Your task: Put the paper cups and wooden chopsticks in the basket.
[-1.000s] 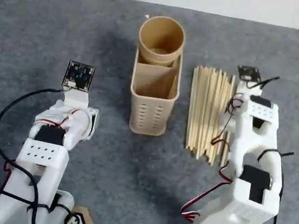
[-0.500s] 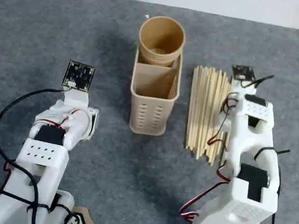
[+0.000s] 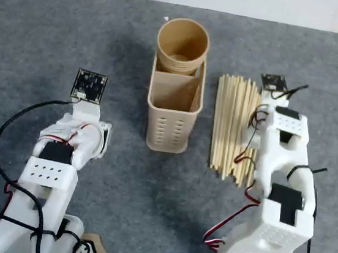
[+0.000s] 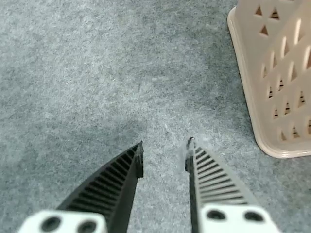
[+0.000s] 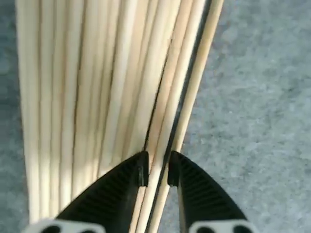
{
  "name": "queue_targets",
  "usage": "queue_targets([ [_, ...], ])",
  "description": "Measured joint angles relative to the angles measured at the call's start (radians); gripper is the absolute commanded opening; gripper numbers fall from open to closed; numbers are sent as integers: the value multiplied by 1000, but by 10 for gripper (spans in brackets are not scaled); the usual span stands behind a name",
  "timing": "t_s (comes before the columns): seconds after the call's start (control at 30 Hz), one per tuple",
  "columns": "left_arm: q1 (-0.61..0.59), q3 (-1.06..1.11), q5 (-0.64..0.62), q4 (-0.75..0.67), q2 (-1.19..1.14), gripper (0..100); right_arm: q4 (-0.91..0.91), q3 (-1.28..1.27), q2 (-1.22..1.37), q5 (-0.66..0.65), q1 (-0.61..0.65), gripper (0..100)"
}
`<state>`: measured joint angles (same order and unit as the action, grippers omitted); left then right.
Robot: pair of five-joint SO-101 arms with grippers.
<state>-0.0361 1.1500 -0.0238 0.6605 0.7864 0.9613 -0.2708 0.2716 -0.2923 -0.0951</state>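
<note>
The right pincer (image 5: 155, 170) is closing on a chopstick (image 5: 165, 131) in the pile (image 3: 234, 122). The left pincer (image 4: 164, 153) hangs open near the basket (image 4: 272, 73).

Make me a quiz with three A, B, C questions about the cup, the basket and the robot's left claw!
1. Where is the paper cup?
A) In the far compartment of the basket
B) Lying on its side beside the basket
C) Held in a gripper

2. What colour is the basket?
A) Blue
B) Beige
C) Red

3. How is the left gripper?
A) Shut on a cup
B) Shut on a chopstick
C) Open, holding nothing

Answers:
1 A: in the high view the cup stands upright inside the basket's far compartment.
2 B: its walls, dotted with small holes, are pale beige.
3 C: the left wrist view shows its jaws apart over bare grey carpet.
</note>
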Motion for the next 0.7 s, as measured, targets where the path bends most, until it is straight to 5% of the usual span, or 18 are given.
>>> queue_targets([
  [0.7,0,0,0,0,0,171,-6,77,77,3,-2,6],
])
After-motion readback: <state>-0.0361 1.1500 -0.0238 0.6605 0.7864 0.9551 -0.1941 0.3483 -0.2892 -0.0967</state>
